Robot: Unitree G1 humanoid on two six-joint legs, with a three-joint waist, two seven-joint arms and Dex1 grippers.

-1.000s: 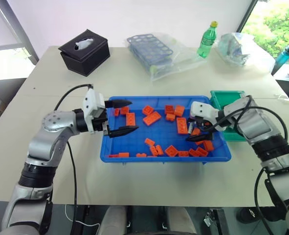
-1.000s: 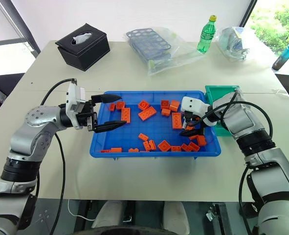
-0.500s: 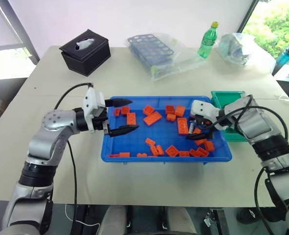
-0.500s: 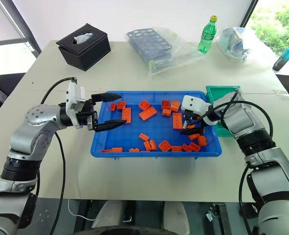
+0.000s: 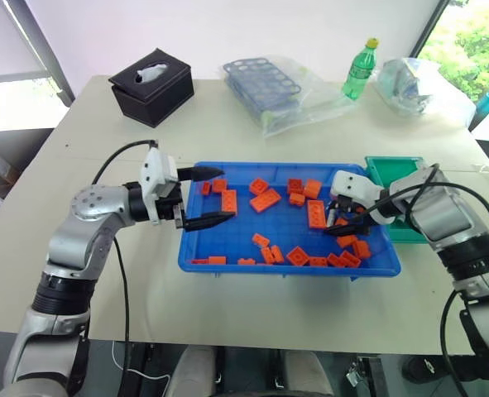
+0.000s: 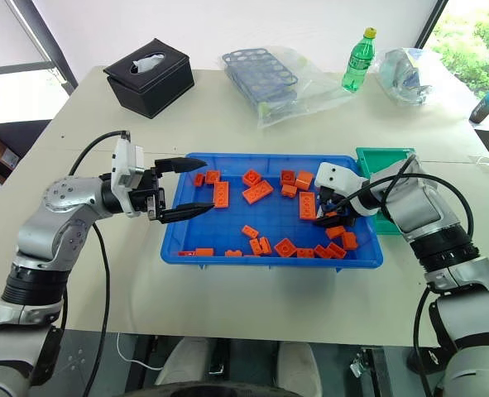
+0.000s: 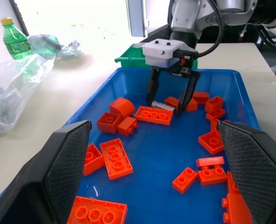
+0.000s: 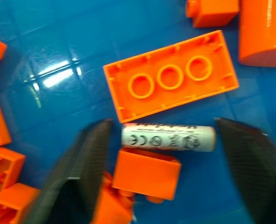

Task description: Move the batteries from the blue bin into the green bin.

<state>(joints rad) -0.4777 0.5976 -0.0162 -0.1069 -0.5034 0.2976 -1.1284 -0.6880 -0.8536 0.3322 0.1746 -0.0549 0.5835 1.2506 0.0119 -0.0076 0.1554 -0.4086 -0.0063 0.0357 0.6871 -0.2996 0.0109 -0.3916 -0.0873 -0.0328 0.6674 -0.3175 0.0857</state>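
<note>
Right wrist view | right tool [image 8: 168, 140] part open, straddling battery [image 8: 168, 137], not gripping | left tool [image 5: 217, 198] wide, empty

Both arms: silver-grey metal shells, ribbed black joint rings near the elbows, black cable looping loose from forearm to wrist. White boxy wrist housings. Left claw [image 5: 204, 198] and right claw [image 7: 171, 95] each have two black tapered fingers [image 7: 68, 164], inner pads with a fine mesh texture.
</note>
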